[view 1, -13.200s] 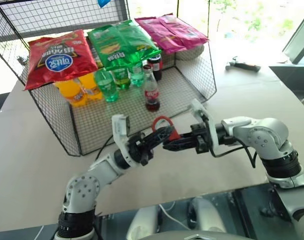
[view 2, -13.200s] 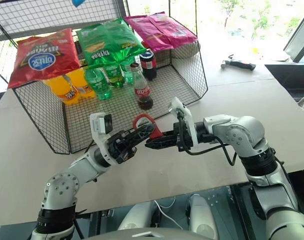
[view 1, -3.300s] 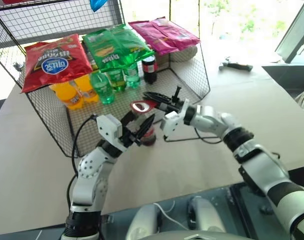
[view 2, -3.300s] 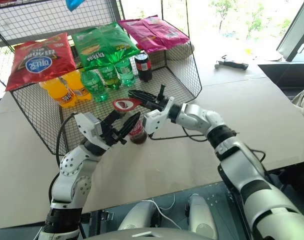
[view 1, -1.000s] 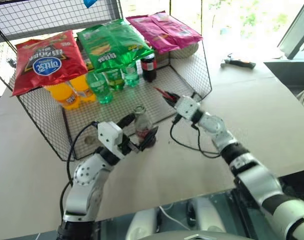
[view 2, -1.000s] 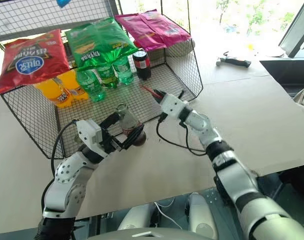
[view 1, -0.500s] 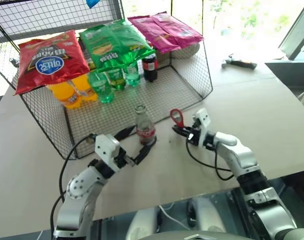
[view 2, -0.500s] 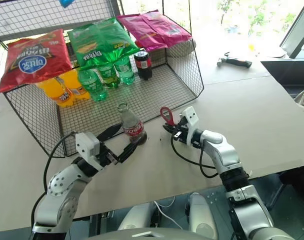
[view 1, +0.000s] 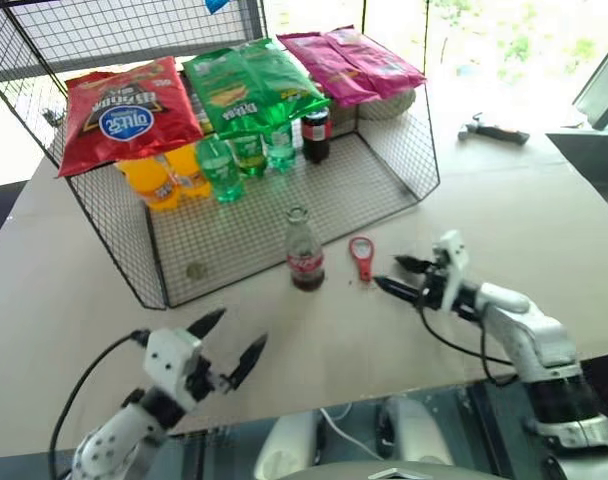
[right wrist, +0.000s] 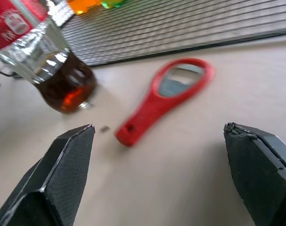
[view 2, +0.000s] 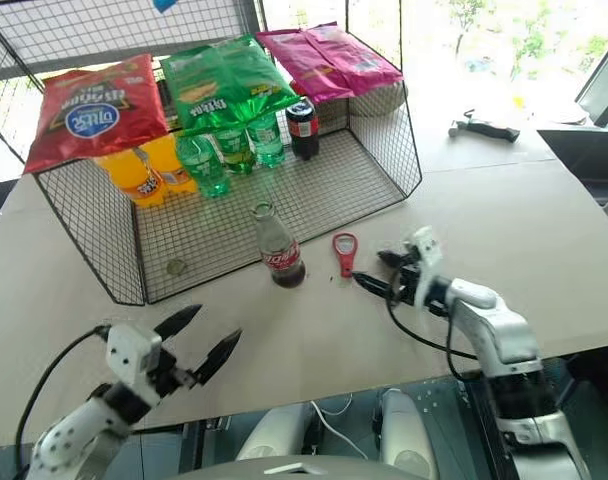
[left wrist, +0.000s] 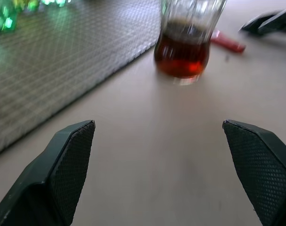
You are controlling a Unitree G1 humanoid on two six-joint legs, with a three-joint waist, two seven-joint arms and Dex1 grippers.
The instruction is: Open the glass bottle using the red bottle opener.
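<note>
The glass bottle (view 1: pixel 304 255) stands upright on the table at the open front of the wire basket (view 1: pixel 414 180), dark liquid in its base (left wrist: pixel 183 54). Just right of it the red bottle opener (view 1: pixel 362 258) lies flat on the table, ring end towards the basket (right wrist: pixel 166 96). My right gripper (view 1: pixel 388 272) is open a little right of the opener, pointing at it, with nothing between its fingers. My left gripper (view 1: pixel 231 340) is open near the table's front edge, well short of the bottle and apart from it.
The basket holds orange bottles (view 1: pixel 159 180), green plastic bottles (view 1: pixel 239 155) and a dark red-labelled container (view 1: pixel 315 135), with snack bags (view 1: pixel 249 85) on top. A small round disc (view 1: pixel 195 270) lies on the mesh floor. A hammer-like tool (view 1: pixel 492 130) lies far right.
My right gripper opened, letting go of the opener, which now lies beside the bottle, and drew back to the right. My left gripper pulled back from the bottle towards the front edge, still open.
</note>
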